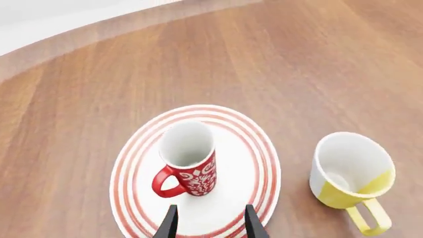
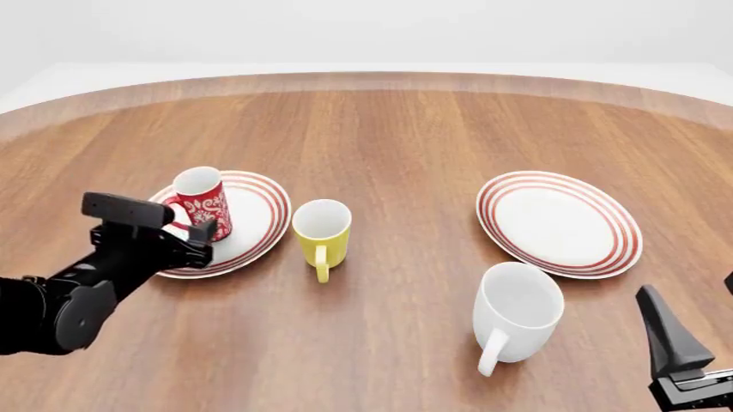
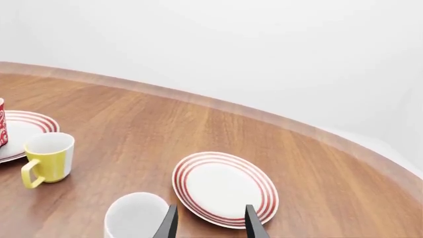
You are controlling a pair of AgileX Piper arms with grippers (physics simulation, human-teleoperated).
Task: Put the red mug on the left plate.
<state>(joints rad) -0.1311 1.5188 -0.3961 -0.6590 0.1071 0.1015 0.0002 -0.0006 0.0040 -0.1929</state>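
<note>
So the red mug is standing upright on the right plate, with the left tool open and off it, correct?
Not quite. The red mug stands upright on the left plate, not the right plate, which is bare, as the front view shows. The rest holds: the left tool is open and clear of the mug in the left wrist view.

Yellow mug (image 2: pixel 322 227), white mug (image 2: pixel 517 314), right plate (image 2: pixel 559 221) on table (image 2: pixel 390 129).
</note>
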